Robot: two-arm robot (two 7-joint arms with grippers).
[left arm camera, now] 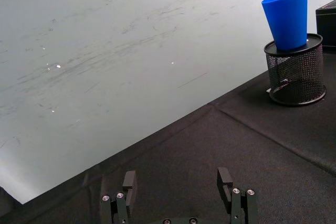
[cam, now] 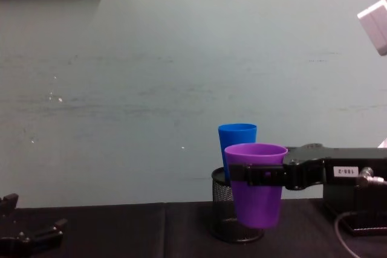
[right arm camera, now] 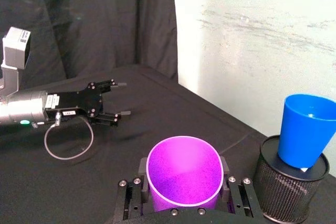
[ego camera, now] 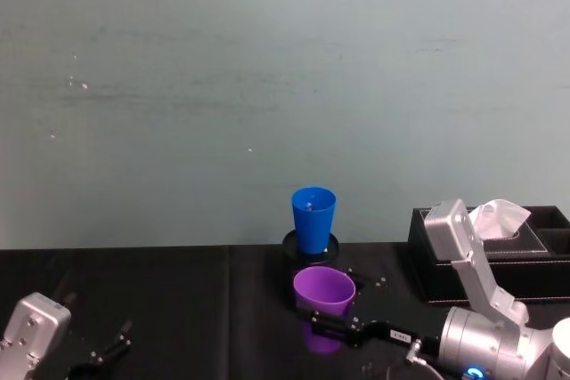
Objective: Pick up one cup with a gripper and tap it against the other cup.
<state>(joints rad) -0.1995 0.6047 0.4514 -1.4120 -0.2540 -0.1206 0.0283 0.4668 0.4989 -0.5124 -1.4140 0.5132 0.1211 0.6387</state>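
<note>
Right pincer [cam: 257, 174] clamped across the purple tumbler [cam: 257, 200], fingers on opposite sides of the wall a little below the rim, mouth up. That grip kept the cup upright and left the far wall bare for a tap. The base appeared to hang clear of the black counter [ego camera: 178, 300], though in the head view the pincer covered the lower cup and the gap could not be confirmed. Just beyond stood the blue tumbler [ego camera: 313, 218], upright on the flat, closed top of an upturned black wire-mesh pen holder [left arm camera: 294, 72], which put it higher than a cup on the cloth; probably why the purple one was carried raised. In the right wrist view the two cups stood apart, not yet touching. From the chest the purple tumbler overlapped the holder and the blue cup's lower half, so their spacing was unreadable there. Left pincer [left arm camera: 177, 182] sat idle, low at the counter's left, fingers spread and empty.
</note>
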